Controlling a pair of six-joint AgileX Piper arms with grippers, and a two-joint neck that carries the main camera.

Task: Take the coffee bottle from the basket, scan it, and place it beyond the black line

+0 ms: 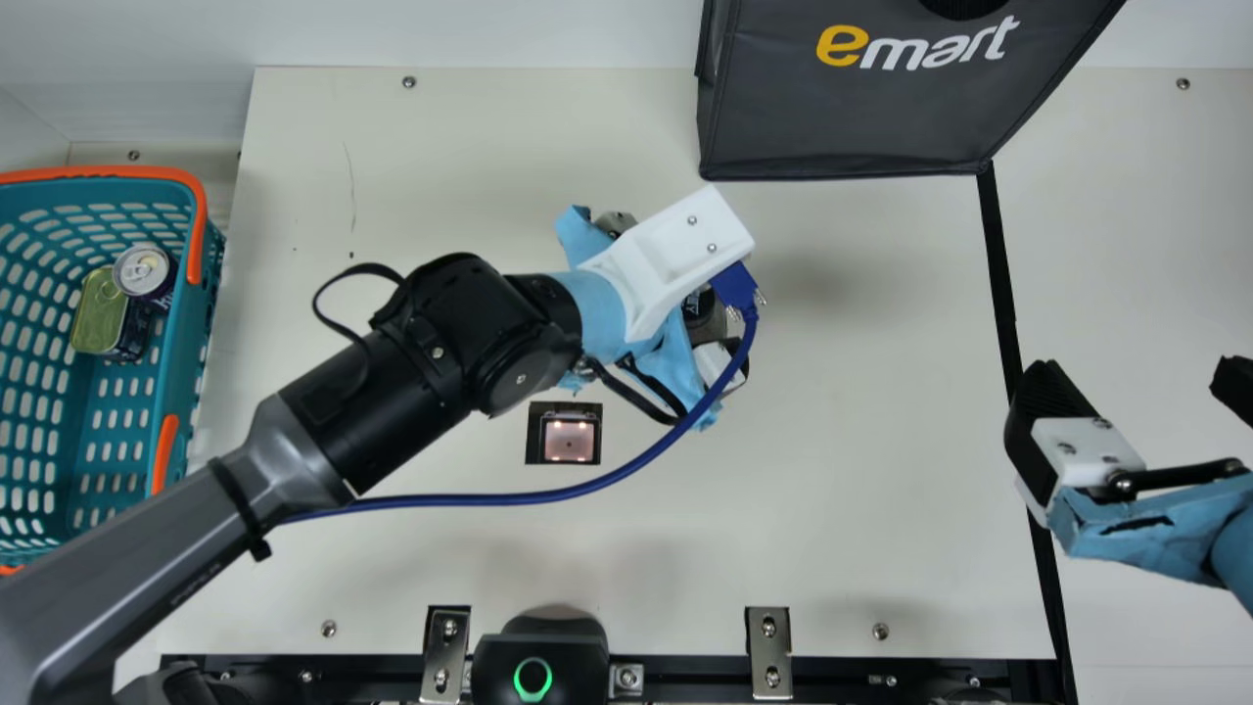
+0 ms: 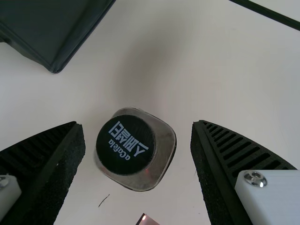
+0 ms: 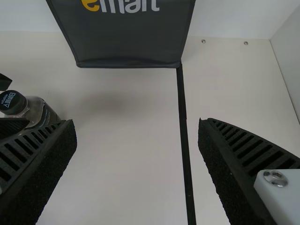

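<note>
Our left gripper [image 2: 138, 124] sits spread wide around the standing coffee bottle [image 2: 125, 145], clamping nothing, so we'd guess post-scan handoff: left backs out, our empty, splayed right gripper [image 3: 136, 123] takes it off the table [image 1: 861, 441] past the black line [image 1: 1000, 264].

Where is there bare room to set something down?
Bare cream table lies between the black-capped bottle and straight black line, and beyond that line, beside the dark grey bag. It is crowded where the left gripper flanks the bottle, near the blue cable and square black scanner, and where the right gripper overhangs the line.
</note>
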